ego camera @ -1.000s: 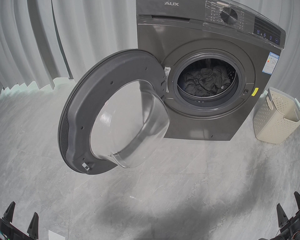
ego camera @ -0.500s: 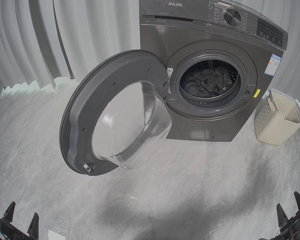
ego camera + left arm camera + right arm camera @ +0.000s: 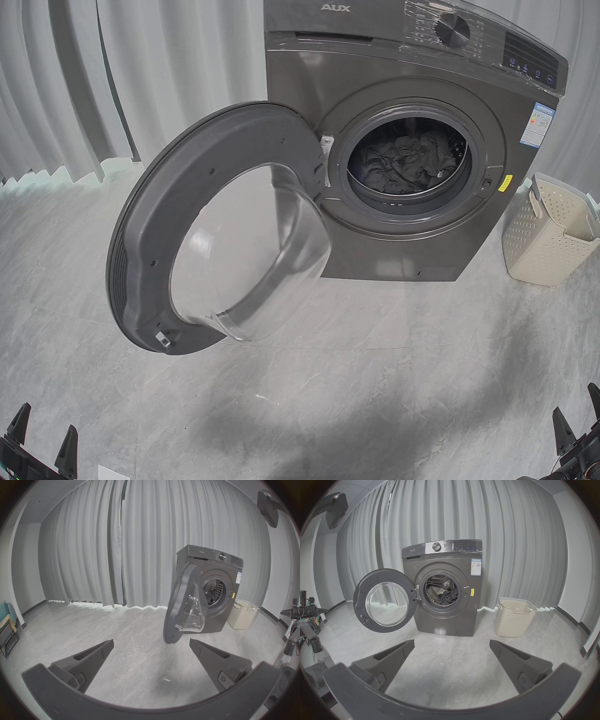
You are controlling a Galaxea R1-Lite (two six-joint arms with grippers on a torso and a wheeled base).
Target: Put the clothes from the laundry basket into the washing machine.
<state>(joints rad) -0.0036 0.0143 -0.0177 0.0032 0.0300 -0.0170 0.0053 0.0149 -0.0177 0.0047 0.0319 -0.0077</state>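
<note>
— Well, where are the clothes [image 3: 403, 164] lying?
— Inside the washing machine [image 3: 400, 62], well apart from both grippers.
— And their jaws?
— The left gripper [image 3: 48, 417] and right gripper [image 3: 575, 398] are both gaping wide, empty.

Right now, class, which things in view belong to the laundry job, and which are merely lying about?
Job: washing machine, its open door, dark clothes inside it, laundry basket.
Lying about: curtains, white scrap on the floor.
</note>
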